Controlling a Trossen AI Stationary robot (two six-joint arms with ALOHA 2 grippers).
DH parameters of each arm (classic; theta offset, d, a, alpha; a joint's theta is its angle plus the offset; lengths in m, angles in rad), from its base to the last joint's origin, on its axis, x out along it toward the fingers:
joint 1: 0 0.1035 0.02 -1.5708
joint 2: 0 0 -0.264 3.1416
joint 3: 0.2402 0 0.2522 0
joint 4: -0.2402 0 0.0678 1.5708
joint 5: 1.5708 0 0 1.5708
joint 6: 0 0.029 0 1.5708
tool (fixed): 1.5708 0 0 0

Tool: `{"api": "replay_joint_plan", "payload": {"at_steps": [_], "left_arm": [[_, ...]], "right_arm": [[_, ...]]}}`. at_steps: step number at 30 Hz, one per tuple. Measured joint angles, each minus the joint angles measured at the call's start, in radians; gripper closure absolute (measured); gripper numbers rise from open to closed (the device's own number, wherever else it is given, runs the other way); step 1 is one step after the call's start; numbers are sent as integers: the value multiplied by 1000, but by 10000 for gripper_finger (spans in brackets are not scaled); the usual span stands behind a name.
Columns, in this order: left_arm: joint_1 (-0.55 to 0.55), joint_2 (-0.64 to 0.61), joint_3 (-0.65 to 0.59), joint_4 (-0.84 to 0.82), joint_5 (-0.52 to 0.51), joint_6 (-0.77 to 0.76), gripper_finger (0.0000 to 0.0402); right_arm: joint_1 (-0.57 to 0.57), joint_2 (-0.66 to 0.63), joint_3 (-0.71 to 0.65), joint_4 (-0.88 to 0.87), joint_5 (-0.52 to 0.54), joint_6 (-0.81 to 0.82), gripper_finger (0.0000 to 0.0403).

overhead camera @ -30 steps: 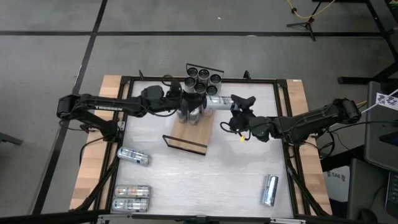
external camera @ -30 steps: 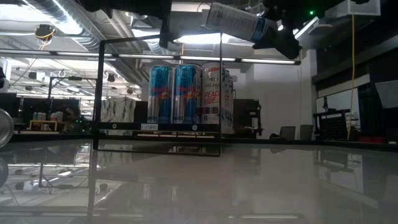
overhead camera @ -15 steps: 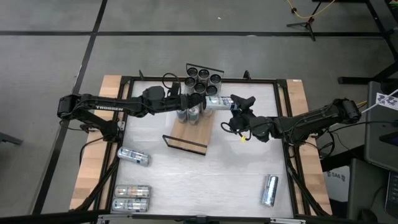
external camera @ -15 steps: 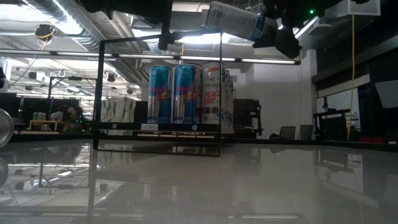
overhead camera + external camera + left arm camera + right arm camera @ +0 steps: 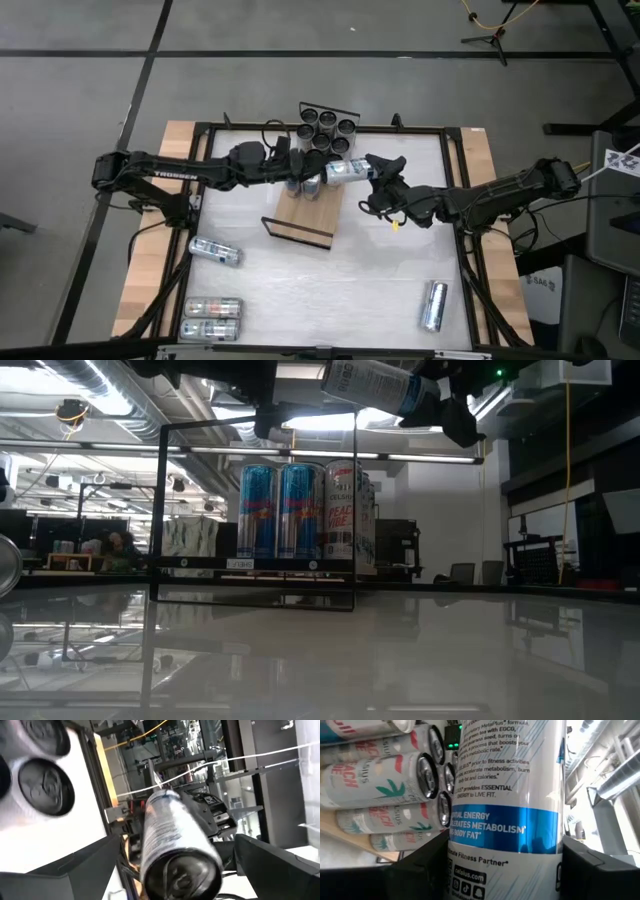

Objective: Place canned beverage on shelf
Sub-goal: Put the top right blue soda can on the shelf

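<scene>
A white and blue can (image 5: 343,172) lies nearly level in the air above the light-wood shelf (image 5: 303,216), with my right gripper (image 5: 374,182) shut on it. In the low view the can (image 5: 372,384) hangs high over the cans standing on the shelf (image 5: 300,510). My left gripper (image 5: 306,173) is open. In its wrist view its two fingers (image 5: 80,870) stand on either side of the can's free end (image 5: 182,875), with a gap on each side. Several more cans (image 5: 325,125) stand at the shelf's far end. My right gripper pinches the can's wall near its bottom end (image 5: 502,870) between its two fingers (image 5: 420,865). The fingers come level from the table's right and lie along the can. The can sticks out past them toward the left gripper, slightly tilted, clear of the shelf and its cans.
Loose cans lie on the white table: one at the left (image 5: 215,250), two at the near left (image 5: 212,317), one at the near right (image 5: 433,305). Black wire rails (image 5: 296,233) stand at the shelf's ends. Free room lies in the table's near middle.
My left gripper has rolled about the line it points along, staying in place and open around the can's free end. My right gripper has turned a little, and the can's free end has shifted slightly toward the left gripper.
</scene>
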Motion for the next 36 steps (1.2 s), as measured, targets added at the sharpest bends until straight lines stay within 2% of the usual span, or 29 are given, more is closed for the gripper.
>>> {"api": "replay_joint_plan", "payload": {"at_steps": [7,17,29,36], "left_arm": [[-33,0,0,0,-26,-97,11],[-86,8,0,-3,-139,-144,11],[-129,81,1,52,-233,-270,11],[-129,142,11,109,-238,-345,11]], "right_arm": [[0,0,0,21,-35,-92,148],[0,0,0,22,-46,-98,148],[0,0,0,9,-52,-105,148],[0,0,0,-2,-56,-124,148]]}}
